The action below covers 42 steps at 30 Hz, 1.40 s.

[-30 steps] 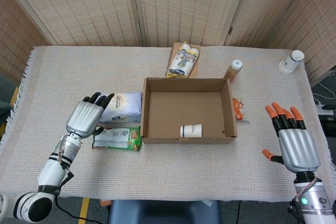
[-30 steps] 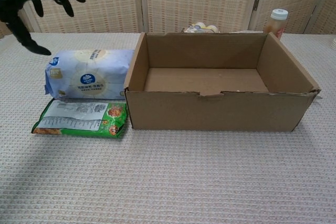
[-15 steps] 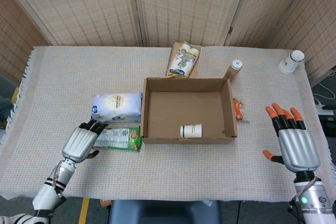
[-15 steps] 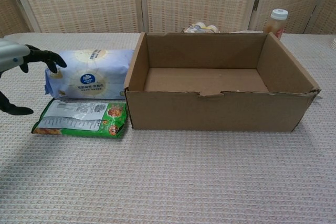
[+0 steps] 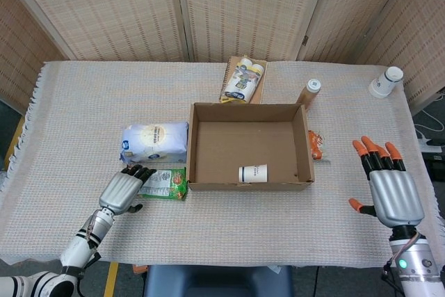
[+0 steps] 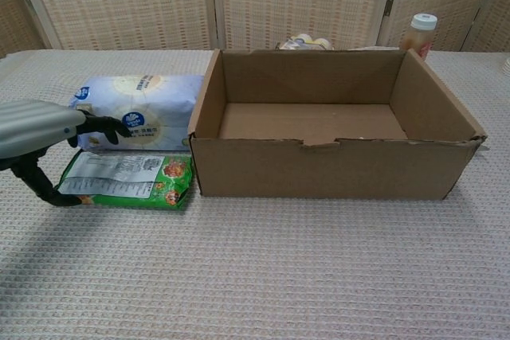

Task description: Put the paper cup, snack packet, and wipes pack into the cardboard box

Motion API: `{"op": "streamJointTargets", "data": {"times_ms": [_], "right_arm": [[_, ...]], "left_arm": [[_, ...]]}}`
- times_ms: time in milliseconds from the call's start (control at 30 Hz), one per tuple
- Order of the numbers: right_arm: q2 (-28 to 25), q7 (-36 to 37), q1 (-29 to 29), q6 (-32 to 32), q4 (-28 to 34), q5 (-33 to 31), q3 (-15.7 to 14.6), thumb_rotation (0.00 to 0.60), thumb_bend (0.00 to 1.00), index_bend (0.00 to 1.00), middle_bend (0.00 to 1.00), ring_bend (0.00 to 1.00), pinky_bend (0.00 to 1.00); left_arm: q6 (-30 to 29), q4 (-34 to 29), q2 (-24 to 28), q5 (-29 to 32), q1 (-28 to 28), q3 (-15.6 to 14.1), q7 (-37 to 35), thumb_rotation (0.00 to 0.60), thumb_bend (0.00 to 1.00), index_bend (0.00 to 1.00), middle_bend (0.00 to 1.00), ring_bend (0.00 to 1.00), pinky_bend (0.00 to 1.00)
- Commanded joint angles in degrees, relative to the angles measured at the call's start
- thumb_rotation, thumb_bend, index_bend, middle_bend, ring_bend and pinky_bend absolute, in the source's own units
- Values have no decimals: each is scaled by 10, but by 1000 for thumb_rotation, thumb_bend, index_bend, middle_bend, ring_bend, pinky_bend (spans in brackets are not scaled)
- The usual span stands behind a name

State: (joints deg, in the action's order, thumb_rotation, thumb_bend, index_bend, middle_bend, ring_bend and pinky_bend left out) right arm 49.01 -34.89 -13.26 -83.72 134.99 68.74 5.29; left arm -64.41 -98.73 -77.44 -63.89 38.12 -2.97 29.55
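Note:
The open cardboard box [image 5: 249,119] [image 6: 335,166] stands mid-table. A paper cup [image 5: 253,172] lies on its side inside, by the near wall; the chest view hides it. Left of the box lie the blue-white wipes pack [image 5: 154,142] [image 6: 135,109] and, nearer to me, the green snack packet [image 5: 165,183] [image 6: 127,179]. My left hand [image 5: 125,189] [image 6: 40,129] is at the packet's left end, fingers [image 6: 105,125] spread above it and thumb down at its left edge, holding nothing. My right hand [image 5: 391,189] hovers open right of the box.
Behind the box sits a small tray of yellow-white bottles [image 5: 242,80]. An orange bottle [image 5: 309,92] [image 6: 417,33] stands at the box's far right corner. A small orange object [image 5: 316,145] lies beside the right wall. A white container [image 5: 384,82] lies far right.
My left hand has come down from over the wipes pack toward the near edge and now sits low at the snack packet's left end. The right hand has not moved.

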Motion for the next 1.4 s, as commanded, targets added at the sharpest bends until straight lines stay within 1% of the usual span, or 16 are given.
{"op": "streamJointTargets", "data": {"times_ms": [33,267,400,667,833,933,1133,1267,1400], "right_arm": [[1,-1,0,0,0,0,0,600,74,23,0,0,0],[2,-4,-1,-1,0,-5,1,600,74,23,0,0,0],[2,-6,-3,-1,0,-10,2,600,74,23,0,0,0],[2,-6,-5,1,0,-17,3,600,74,23,0,0,0],[2,-7,-7,3,0,-23,3,600,74,22,0,0,0],[2,-8,-8,3,0,-25,3,600,74,22,0,0,0],[2,-6,-8,1,0,-26,4,600,74,23,0,0,0],[-1,-1,-8,1,0,-25,4,600,74,23,0,0,0],[-3,2,-8,2,0,-24,4,600,74,23,0,0,0]], "left_arm": [[18,14,-6,13,5,12,-5,600,184,117,159,115,307],[36,35,-13,30,8,23,-6,600,183,119,156,109,303],[54,66,-32,50,11,30,-5,600,183,126,157,109,302],[68,105,-57,57,9,37,-9,600,184,141,164,109,302],[71,119,-66,55,9,45,-13,600,184,157,185,124,308],[75,128,-73,56,9,49,-16,600,190,179,211,149,327],[83,146,-90,54,9,47,-12,600,206,295,338,257,424],[76,150,-96,48,6,49,-12,600,238,415,452,361,530],[49,152,-98,18,0,53,-20,600,315,607,696,577,727]]}}
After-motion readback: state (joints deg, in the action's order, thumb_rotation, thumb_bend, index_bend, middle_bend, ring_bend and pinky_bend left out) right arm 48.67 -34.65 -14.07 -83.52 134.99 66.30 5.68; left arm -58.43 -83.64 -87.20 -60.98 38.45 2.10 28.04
